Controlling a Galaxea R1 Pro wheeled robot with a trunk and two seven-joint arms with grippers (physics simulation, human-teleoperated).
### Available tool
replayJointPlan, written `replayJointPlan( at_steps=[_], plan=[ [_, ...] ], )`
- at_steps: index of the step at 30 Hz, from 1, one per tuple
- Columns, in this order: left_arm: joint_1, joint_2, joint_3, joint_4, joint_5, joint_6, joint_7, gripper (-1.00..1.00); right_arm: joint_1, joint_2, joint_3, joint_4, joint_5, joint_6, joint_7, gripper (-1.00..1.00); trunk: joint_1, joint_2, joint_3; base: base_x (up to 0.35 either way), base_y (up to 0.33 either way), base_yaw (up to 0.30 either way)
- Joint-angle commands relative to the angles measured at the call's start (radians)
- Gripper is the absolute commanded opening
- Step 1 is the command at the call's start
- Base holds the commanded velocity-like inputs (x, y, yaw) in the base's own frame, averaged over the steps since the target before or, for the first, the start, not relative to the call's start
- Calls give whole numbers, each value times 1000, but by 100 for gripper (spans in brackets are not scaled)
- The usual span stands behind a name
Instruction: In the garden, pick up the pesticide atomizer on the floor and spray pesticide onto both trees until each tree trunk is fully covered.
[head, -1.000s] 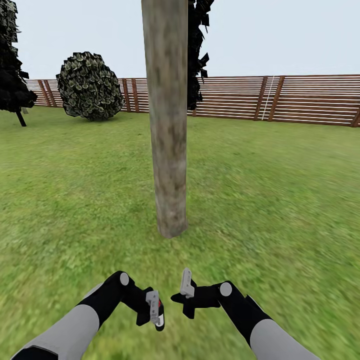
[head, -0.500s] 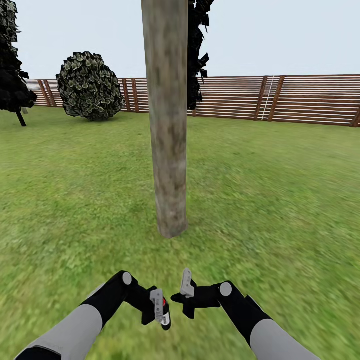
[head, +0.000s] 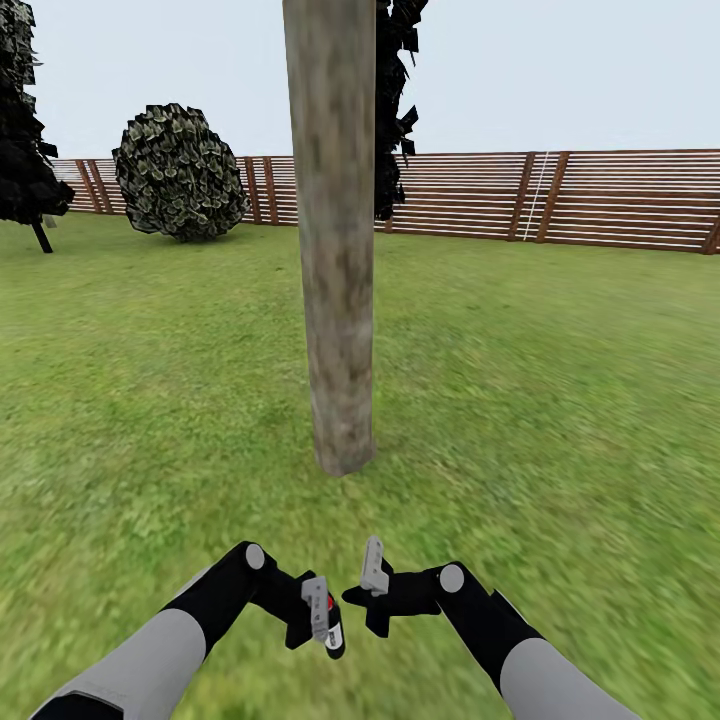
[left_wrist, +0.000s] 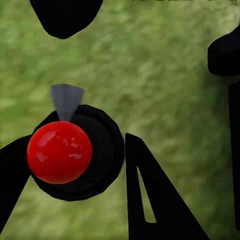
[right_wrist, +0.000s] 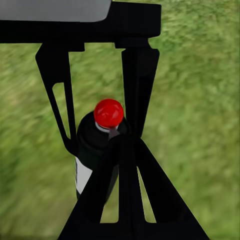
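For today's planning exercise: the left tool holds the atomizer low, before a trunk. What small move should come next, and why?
Probably raise the left tool and aim the atomizer at the tree trunk. The bottle hangs low over the grass, the trunk stands straight ahead, and no spray shows.

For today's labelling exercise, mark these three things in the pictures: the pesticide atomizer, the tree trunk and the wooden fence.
pesticide atomizer (left_wrist: 59, 152): left wrist view, on its red cap.
tree trunk (head: 335, 250): head view, mid-height on the bark.
wooden fence (head: 620, 200): head view, on the slats.
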Motion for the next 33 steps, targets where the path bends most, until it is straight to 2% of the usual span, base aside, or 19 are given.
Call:
replayJointPlan(
  at_steps=[1, 8, 25, 33],
  plan=[
    [0, 0, 0, -1, -3, -9, -2, -100, 0, 0, -1, -1, 9, -6, 0, -100, 0, 0, -1, 0, 0, 0],
    [0, -1, 0, -1, 22, -11, -2, -100, 0, 0, -1, -1, 9, -6, 0, -100, 0, 0, -1, 0, 0, 0],
    [0, -1, 0, -1, 25, -12, -2, -100, 0, 0, -1, -1, 9, -5, -1, -100, 0, 0, -1, 0, 0, 0],
    [0, -13, 1, -1, 31, -12, -2, -100, 0, 0, -1, -1, 9, -5, -1, -100, 0, 0, -1, 0, 0, 0]
  ],
)
